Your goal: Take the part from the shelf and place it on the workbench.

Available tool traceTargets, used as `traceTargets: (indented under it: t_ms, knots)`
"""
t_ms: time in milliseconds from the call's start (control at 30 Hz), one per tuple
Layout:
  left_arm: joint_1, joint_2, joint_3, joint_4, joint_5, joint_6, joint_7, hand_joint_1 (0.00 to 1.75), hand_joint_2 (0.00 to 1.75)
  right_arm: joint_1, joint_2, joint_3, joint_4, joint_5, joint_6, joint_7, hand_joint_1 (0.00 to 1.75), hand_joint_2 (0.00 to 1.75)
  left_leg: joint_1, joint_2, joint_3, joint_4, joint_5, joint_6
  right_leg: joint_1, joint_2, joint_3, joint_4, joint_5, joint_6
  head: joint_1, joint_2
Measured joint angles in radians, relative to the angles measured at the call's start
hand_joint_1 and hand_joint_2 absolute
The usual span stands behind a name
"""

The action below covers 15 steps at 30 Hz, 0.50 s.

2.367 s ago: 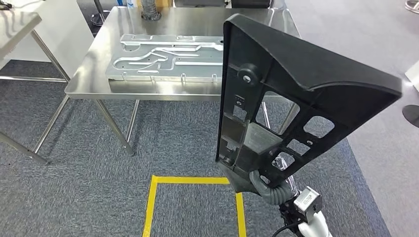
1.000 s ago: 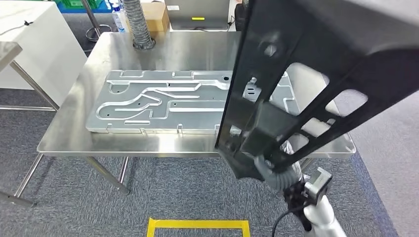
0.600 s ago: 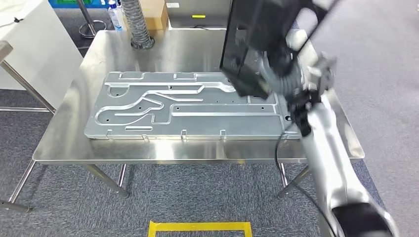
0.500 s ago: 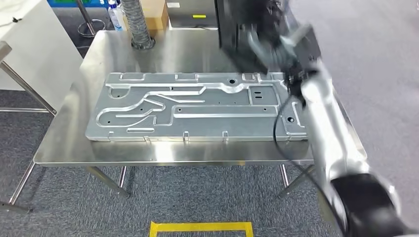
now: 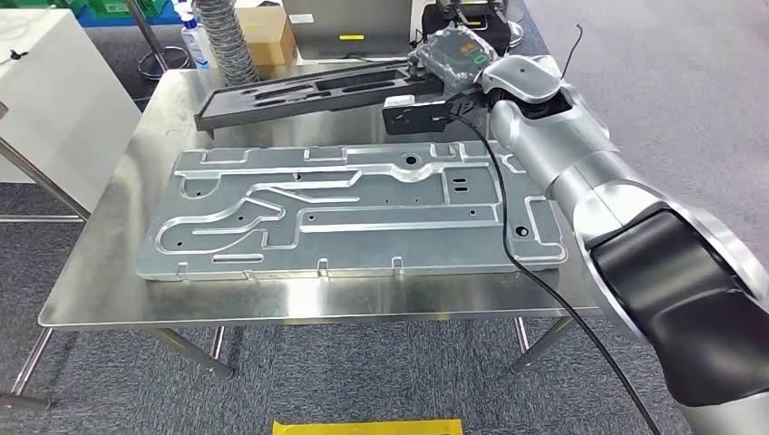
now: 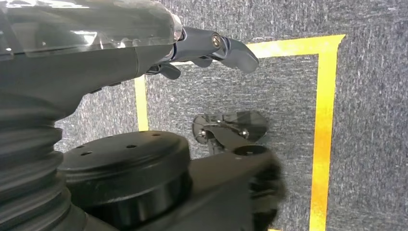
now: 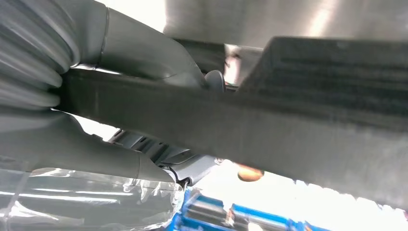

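Over the far side of the worktop, from the head view, I have the black part stretched out almost flat, my right hand gripping its right end. Its left end sits low by the far-left edge; I cannot tell whether it touches the steel. My worry: the long part could swing down onto the grey metal plate lying just nearer, or its far end could catch the ribbed hose standing close behind, if I release before it lies level.

At my left wrist, the left hand hangs over carpet and yellow floor tape, fingers loosely apart, holding nothing.

At my right wrist, the thumb and fingers clamp the part's dark edge from both sides, firmly wrapped.
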Motion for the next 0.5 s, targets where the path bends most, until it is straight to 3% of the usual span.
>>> traceTargets:
  t_ms: [67, 100, 133, 200, 267, 333, 433, 500]
  knots:
    - [0.002, 0.000, 0.001, 0.000, 0.001, -0.001, -0.001, 0.00, 1.75, -0.001, -0.014, 0.022, 0.038, -0.009, -0.004, -0.006, 0.83, 0.87, 0.004, -0.002, -0.068, 0.126, -0.035, -0.002, 0.002, 0.002, 0.007, 0.000, -0.006, -0.004, 0.000, 0.000]
    - [0.003, 0.000, 0.002, 0.000, 0.001, -0.002, 0.000, 0.00, 1.75, -0.001, -0.022, 0.032, 0.054, -0.015, -0.005, -0.011, 0.41, 0.44, 0.006, -0.002, -0.089, 0.157, -0.032, -0.002, 0.003, 0.004, 0.011, 0.000, -0.010, -0.005, 0.000, 0.000]
    - [0.004, 0.000, 0.003, 0.000, 0.001, -0.002, 0.002, 0.00, 1.75, -0.001, -0.031, 0.040, 0.066, -0.020, -0.005, -0.015, 0.00, 0.00, 0.006, -0.002, -0.094, 0.150, -0.010, 0.001, 0.003, 0.006, 0.016, 0.001, -0.014, -0.004, 0.000, 0.000]
    - [0.004, 0.000, 0.004, 0.000, 0.000, -0.003, 0.011, 0.00, 1.75, -0.001, -0.050, 0.050, 0.081, -0.029, -0.005, -0.022, 0.00, 0.00, 0.005, -0.003, -0.058, 0.040, 0.070, 0.011, 0.003, 0.011, 0.028, 0.000, -0.023, -0.002, 0.000, 0.000]
    - [0.003, 0.000, 0.004, 0.000, -0.001, -0.007, 0.024, 0.00, 0.87, -0.003, -0.071, 0.057, 0.091, -0.037, -0.005, -0.026, 0.00, 0.00, -0.002, -0.002, -0.012, -0.070, 0.119, 0.021, 0.004, 0.013, 0.034, -0.001, -0.030, 0.004, 0.000, 0.000]
    - [0.002, 0.000, 0.004, 0.000, -0.002, -0.010, 0.033, 0.00, 0.00, -0.005, -0.089, 0.064, 0.103, -0.045, -0.005, -0.028, 0.00, 0.00, -0.008, -0.002, 0.010, -0.111, 0.112, 0.027, 0.004, 0.013, 0.031, -0.004, -0.030, 0.015, 0.000, 0.000]
    - [0.002, 0.000, 0.005, 0.000, 0.000, -0.009, 0.046, 0.00, 0.00, -0.008, -0.100, 0.067, 0.118, -0.061, -0.003, -0.028, 0.00, 0.00, -0.004, -0.001, 0.028, -0.147, 0.108, 0.035, 0.002, 0.008, 0.027, 0.003, -0.039, 0.030, 0.000, 0.000]
    - [-0.001, 0.000, 0.006, 0.000, 0.001, -0.005, 0.060, 0.00, 0.00, -0.013, -0.097, 0.067, 0.124, -0.070, 0.000, -0.029, 0.00, 0.00, -0.002, 0.005, 0.041, -0.163, 0.111, 0.041, 0.002, -0.001, -0.012, 0.083, -0.081, 0.037, 0.000, 0.000]
